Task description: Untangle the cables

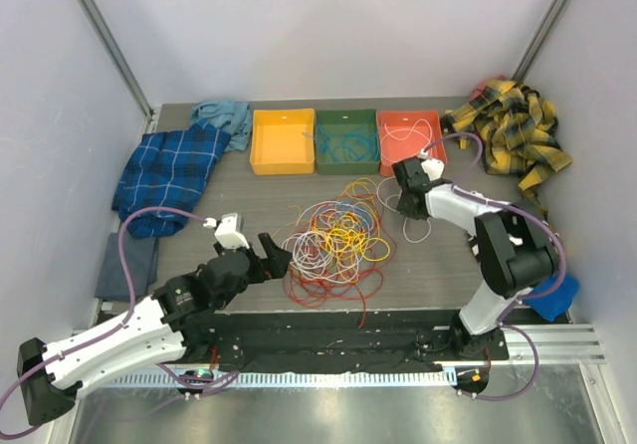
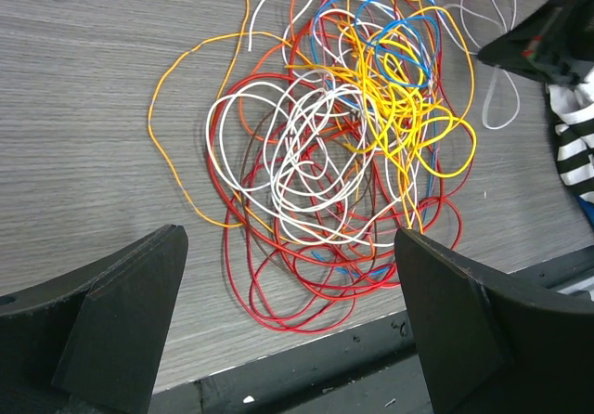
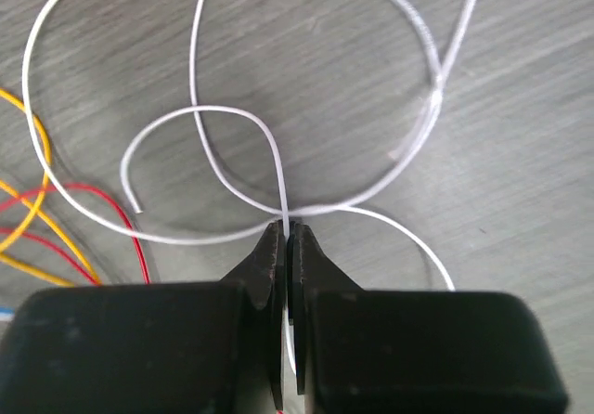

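Your right tool is pinched tight on a thin white cable. Its two fingertips meet with the strand caught between them, right where it crosses another pass of white. That cable lies in loose loops on the grey desk, just right of the main tangle and in front of the red bin.

Your left tool is spread wide and holds nothing. It sits just left of the tangle, and in its wrist view the fingers frame the heap's near side. They do not touch a strand.

The tangle is made of red, orange, yellow, white and blue loops. It lies mid-desk between the two arms, with red loops reaching the desk's near edge.
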